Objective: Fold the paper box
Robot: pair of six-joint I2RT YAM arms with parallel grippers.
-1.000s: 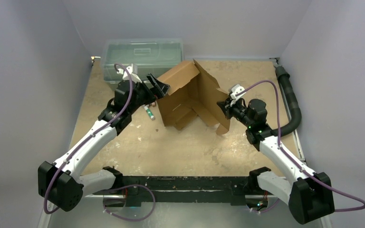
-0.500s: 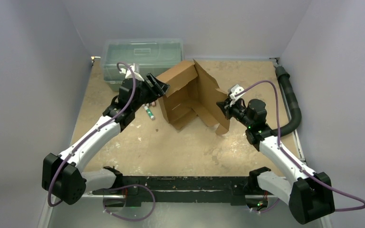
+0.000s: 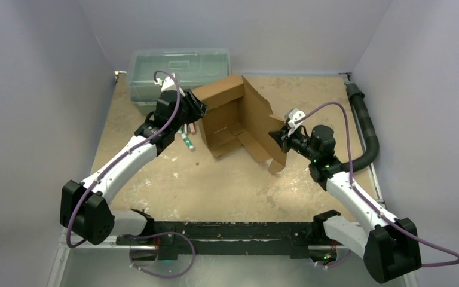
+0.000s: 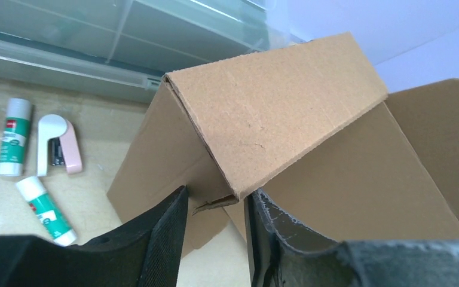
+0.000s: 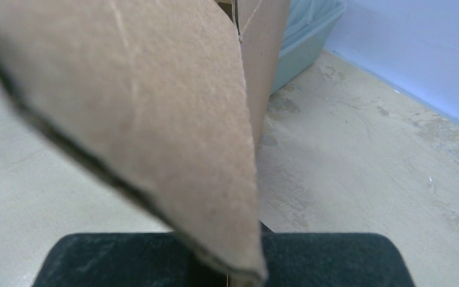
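Observation:
The paper box [image 3: 234, 118] is brown corrugated cardboard, half raised in the middle of the table, with its walls and flaps standing at angles. My left gripper [image 3: 196, 109] is at the box's left wall. In the left wrist view the folded top corner of that wall [image 4: 275, 113] sits between the jaws of the gripper [image 4: 215, 200]. The jaws are partly open: the right finger [image 4: 263, 239] is against the cardboard and there is a gap at the left finger. My right gripper [image 3: 281, 136] is shut on the box's right flap [image 5: 155, 107], which covers about a third of the right wrist view.
A clear greenish lidded bin [image 3: 179, 70] stands at the back left, just behind the box. Two glue sticks [image 4: 13, 137] [image 4: 45, 203] and a pink-and-white stapler [image 4: 60, 152] lie on the table left of the box. A black hose [image 3: 367, 131] runs along the right edge.
My left gripper has moved slightly back onto the box's left wall corner, and its jaws have narrowed around it. The box has shifted and its walls have leaned. The right gripper has kept its grip.

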